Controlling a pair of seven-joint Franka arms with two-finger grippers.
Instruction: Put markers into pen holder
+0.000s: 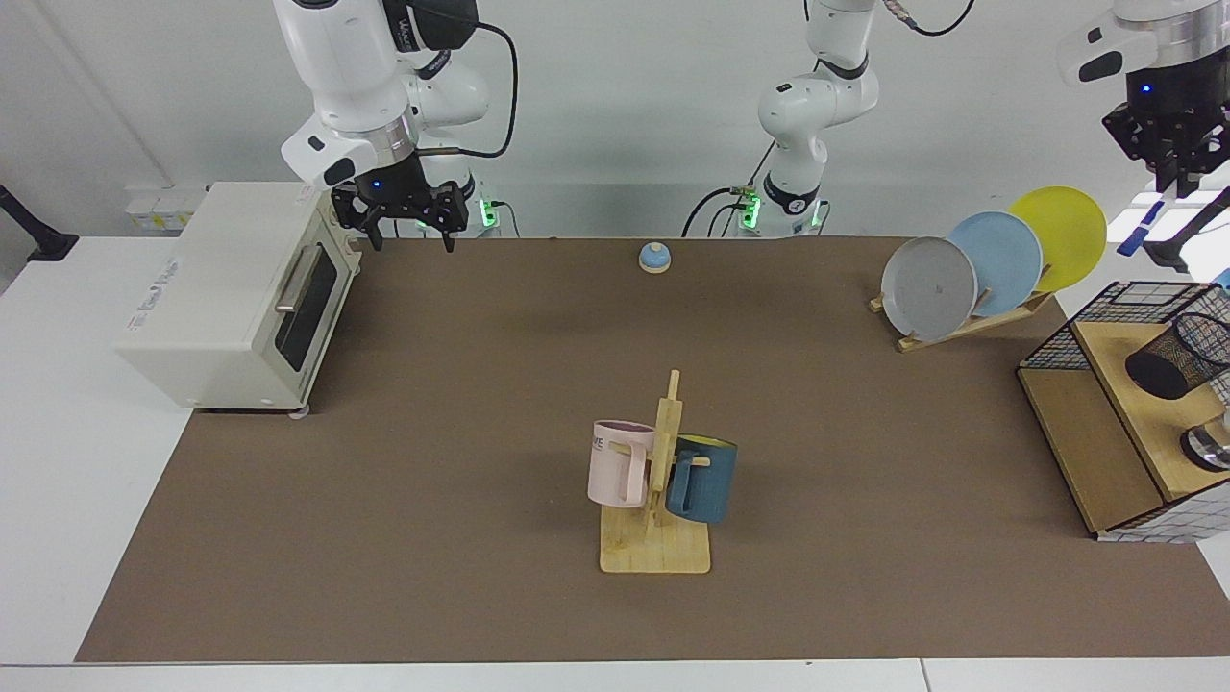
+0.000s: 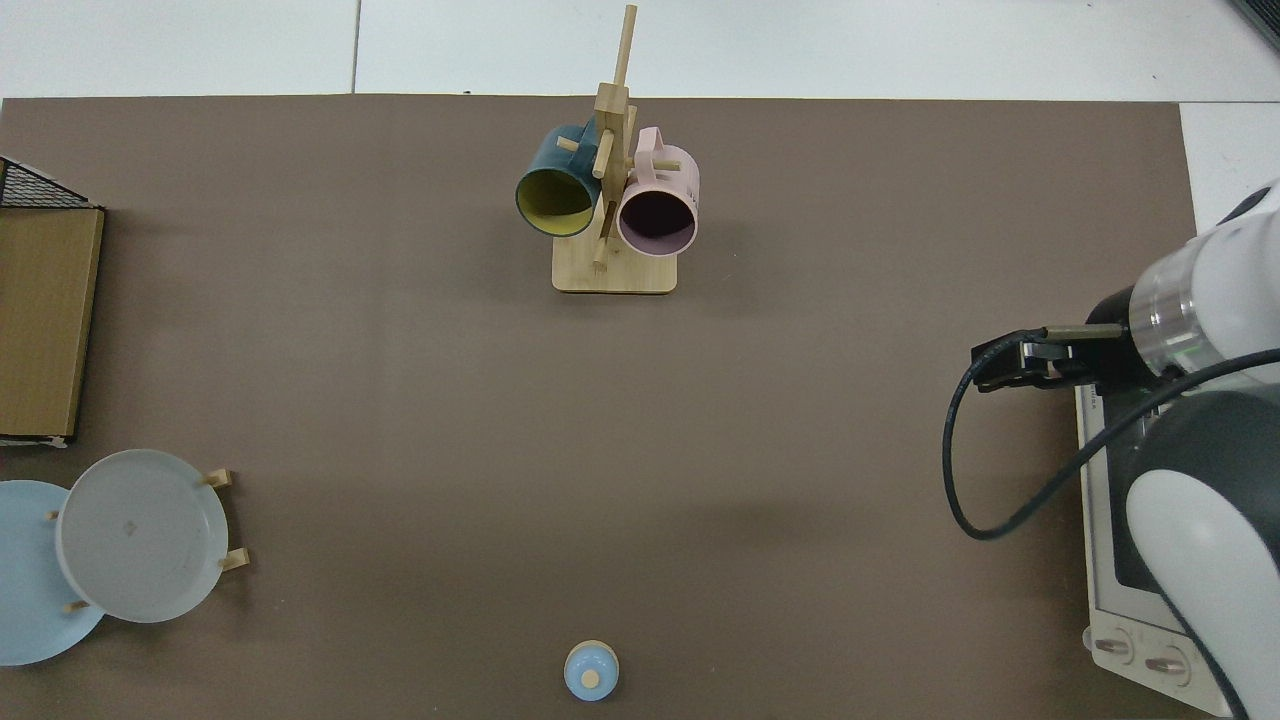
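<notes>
My left claw pinches the marker by its top, high above the table at about eleven o'clock from the pen holder. The drop-in remains. My right claw waits spread wide beside the toaster oven.

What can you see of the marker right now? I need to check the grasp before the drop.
The marker is slim, with a white barrel and a blue lower end. It hangs tilted from the left gripper, whose fingers are shut on its upper end, high in the air at the facing view's right edge. It touches nothing else. It sits above and behind the black mesh pen holder, not yet over it. The top view does not show it.
</notes>
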